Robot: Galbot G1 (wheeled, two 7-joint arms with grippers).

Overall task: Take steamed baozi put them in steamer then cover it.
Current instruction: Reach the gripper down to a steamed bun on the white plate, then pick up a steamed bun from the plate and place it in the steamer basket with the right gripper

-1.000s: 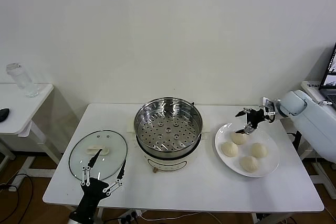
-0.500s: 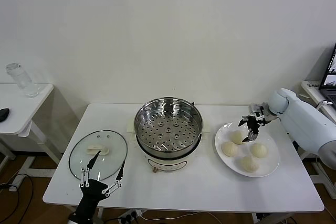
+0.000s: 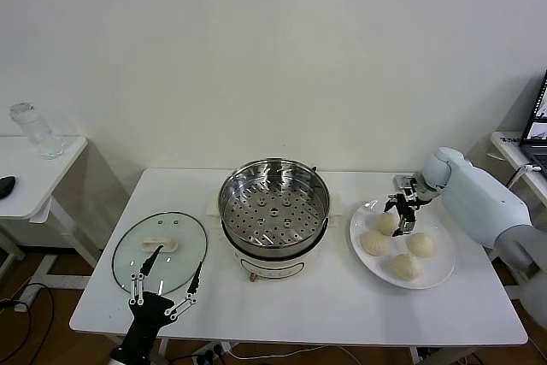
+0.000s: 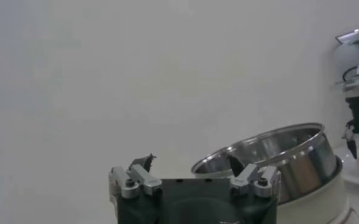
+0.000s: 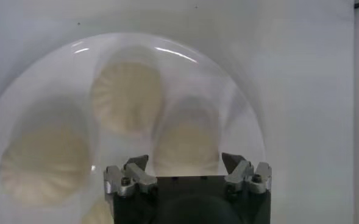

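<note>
White dough is the target now: the right hand [image 3: 402,211] has swung in from the far right edge of the plate [image 3: 432,274] over the last second and has come down over the far-left bun [image 3: 385,222], its dark fingers spread and pointing down on either side of that bun's top; they are still fully open, and no bun is lifted or clearly pinched yet. In the right wrist view the right hand [image 5: 185,163] hangs straight above the plate [image 5: 57,67] with one bun [image 5: 188,141] just beyond its fingertips; I judge that the first pick is about to begin and the loading has not started.

By count: four steamed baozi [image 3: 399,244], all on the plate at the right of the worktop [image 3: 325,301], none in the steamer [image 3: 274,208]; one steamer at the middle, its perforated tray bare; one cover [image 3: 160,251] lying flat at the left, well apart from the pot; one white plate.

Beyond those, the left hand [image 3: 165,280] waits at the near left edge of the worktop, just near of the cover, fingers spread wide and holding nothing; the left wrist view shows the same left hand [image 4: 191,163] facing the steamer [image 4: 277,159].
</note>
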